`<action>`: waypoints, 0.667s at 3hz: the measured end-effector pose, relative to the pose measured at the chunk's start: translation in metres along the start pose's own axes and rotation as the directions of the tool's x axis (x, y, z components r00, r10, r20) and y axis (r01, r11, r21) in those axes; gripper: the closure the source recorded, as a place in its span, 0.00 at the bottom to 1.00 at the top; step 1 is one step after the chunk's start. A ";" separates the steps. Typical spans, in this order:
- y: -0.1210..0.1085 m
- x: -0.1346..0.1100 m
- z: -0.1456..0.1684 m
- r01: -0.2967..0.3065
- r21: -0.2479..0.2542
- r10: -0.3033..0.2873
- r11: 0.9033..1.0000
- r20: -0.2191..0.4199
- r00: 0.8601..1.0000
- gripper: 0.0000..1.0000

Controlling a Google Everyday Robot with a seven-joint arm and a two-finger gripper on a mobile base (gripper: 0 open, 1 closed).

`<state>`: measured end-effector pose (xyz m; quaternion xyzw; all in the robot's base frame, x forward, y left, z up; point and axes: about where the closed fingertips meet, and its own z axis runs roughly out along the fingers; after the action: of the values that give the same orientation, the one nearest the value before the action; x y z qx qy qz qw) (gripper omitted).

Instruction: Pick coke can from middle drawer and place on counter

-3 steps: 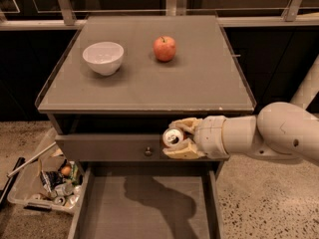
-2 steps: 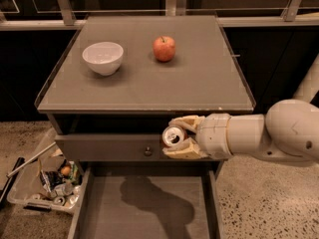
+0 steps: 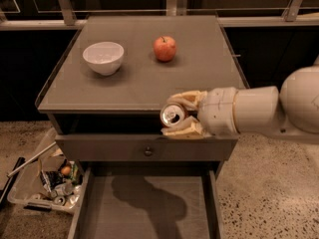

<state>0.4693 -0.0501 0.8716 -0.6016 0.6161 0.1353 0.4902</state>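
Camera view — gripper point(image 3: 175, 116) at counter point(image 3: 134, 86) holds silver-topped can point(image 3: 172, 115)

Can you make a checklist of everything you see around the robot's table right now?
Surface: grey counter with white bowl and apple on it.
Job's things: coke can held tipped sideways at the counter's front edge; middle drawer open below.
Clutter: clear bin of litter on the floor, left.
Gripper: gripper shut on the coke can, above the open drawer.
Cables: nothing seen.
Surroundings: speckled floor; closed drawer with knob.
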 end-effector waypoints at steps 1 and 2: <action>-0.040 -0.026 -0.010 0.016 0.017 -0.016 1.000 0.038 0.999 1.00; -0.087 -0.043 -0.019 -0.010 0.035 0.007 0.999 0.078 0.997 1.00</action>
<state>0.5285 -0.0588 0.9507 -0.5845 0.6012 0.1498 0.5240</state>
